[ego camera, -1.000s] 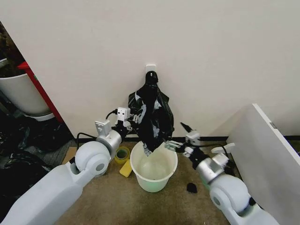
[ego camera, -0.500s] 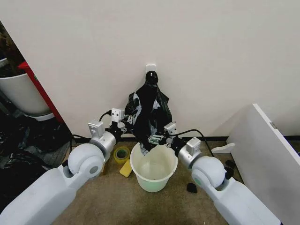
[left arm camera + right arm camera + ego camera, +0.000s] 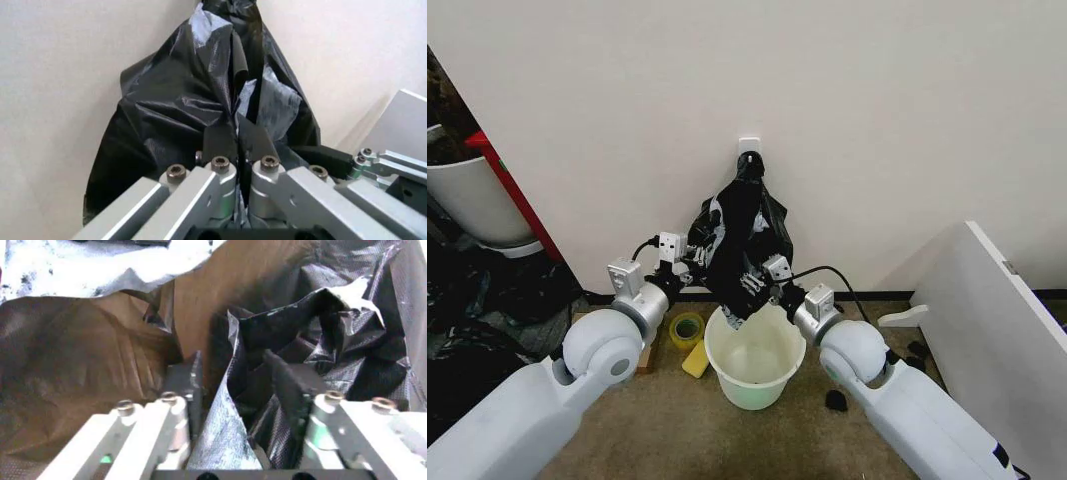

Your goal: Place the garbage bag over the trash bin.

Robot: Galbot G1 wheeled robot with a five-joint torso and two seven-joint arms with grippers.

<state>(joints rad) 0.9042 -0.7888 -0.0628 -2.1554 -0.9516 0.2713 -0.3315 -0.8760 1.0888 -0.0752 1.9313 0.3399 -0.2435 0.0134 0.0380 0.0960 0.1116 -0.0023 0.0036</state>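
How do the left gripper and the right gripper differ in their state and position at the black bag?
The left gripper is shut on the garbage bag, its fingers pressed together on a fold; the right gripper is open, with a bag edge standing between its spread fingers. The left gripper sits at the bag's left side, the right gripper at its lower end, above the trash bin. Both touch the same hanging bag.

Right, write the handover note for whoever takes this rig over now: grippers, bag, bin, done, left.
Left gripper: shut on the garbage bag, on its left side.
Right gripper: open, fingers either side of a fold at the bag's lower edge, not yet closed.
Garbage bag: hangs bunched from the white hook on the wall, its bottom just above the trash bin.
Trash bin: upright on the floor below, unlined.
Done: bag gripped by one arm.
Left: right grip, free the bag, open it, pull it over the rim.
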